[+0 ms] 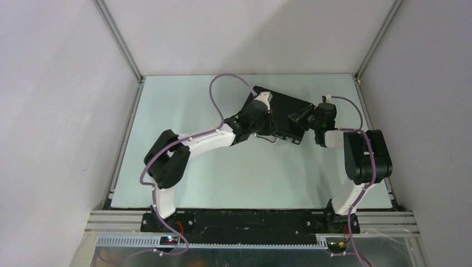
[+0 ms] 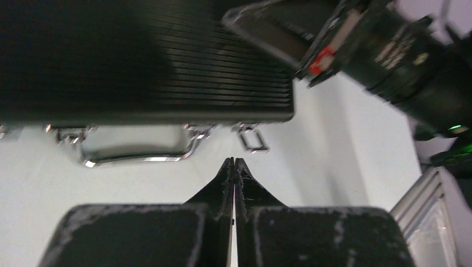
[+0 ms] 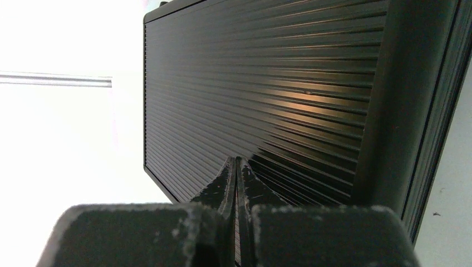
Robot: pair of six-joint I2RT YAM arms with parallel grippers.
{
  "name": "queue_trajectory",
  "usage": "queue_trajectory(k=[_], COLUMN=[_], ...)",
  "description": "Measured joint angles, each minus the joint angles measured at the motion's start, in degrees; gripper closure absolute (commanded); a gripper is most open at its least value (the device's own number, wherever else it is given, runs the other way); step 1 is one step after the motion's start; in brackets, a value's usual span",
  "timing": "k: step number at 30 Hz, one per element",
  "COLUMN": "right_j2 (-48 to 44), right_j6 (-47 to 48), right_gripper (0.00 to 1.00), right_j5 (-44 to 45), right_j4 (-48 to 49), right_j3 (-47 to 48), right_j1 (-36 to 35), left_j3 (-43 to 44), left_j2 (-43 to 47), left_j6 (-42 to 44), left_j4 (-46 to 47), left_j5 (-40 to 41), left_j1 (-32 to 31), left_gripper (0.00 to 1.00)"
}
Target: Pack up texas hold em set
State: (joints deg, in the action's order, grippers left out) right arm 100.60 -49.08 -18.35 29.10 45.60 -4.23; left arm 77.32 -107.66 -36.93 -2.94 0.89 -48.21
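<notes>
The black ribbed briefcase [image 1: 281,111] lies closed at the back middle of the table, its silver handle [image 1: 266,138] facing the near side. In the left wrist view the lid [image 2: 167,67], the handle [image 2: 139,157] and a silver latch [image 2: 253,139] sticking out from the front edge show. My left gripper [image 1: 262,127] [image 2: 234,161] is shut and empty, just in front of the handle side. My right gripper [image 1: 305,118] [image 3: 236,160] is shut and empty, its tips at the ribbed lid [image 3: 267,94] near the case's right end. No chips, dice, discs or cards show.
The pale table [image 1: 234,178] is walled by white panels with metal frame posts [image 1: 119,39]. The right arm's elbow [image 1: 367,156] stands near the table's right edge. The right wrist [image 2: 389,50] hangs over the case's right corner, close to my left gripper.
</notes>
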Motion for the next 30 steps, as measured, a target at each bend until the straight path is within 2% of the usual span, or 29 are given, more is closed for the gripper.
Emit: queue_trajectory(k=[10, 19, 30], right_j2=[0.5, 1.0, 1.1], right_j6=[-0.4, -0.5, -0.5], right_gripper=[1.00, 1.00, 1.00], right_j5=[-1.7, -3.0, -3.4], right_j4=[1.4, 2.5, 2.9], right_j3=[-0.3, -0.5, -0.6], right_j1=[0.6, 1.1, 1.2], left_j3=[12.7, 12.9, 10.5], left_j2=[-8.4, -13.6, -14.2], left_j6=[1.0, 0.7, 0.3], left_j4=[-0.4, -4.1, -4.9], left_j5=[-4.1, -7.7, -8.6], left_j1=[-2.4, -3.8, -3.8], left_gripper=[1.00, 1.00, 1.00])
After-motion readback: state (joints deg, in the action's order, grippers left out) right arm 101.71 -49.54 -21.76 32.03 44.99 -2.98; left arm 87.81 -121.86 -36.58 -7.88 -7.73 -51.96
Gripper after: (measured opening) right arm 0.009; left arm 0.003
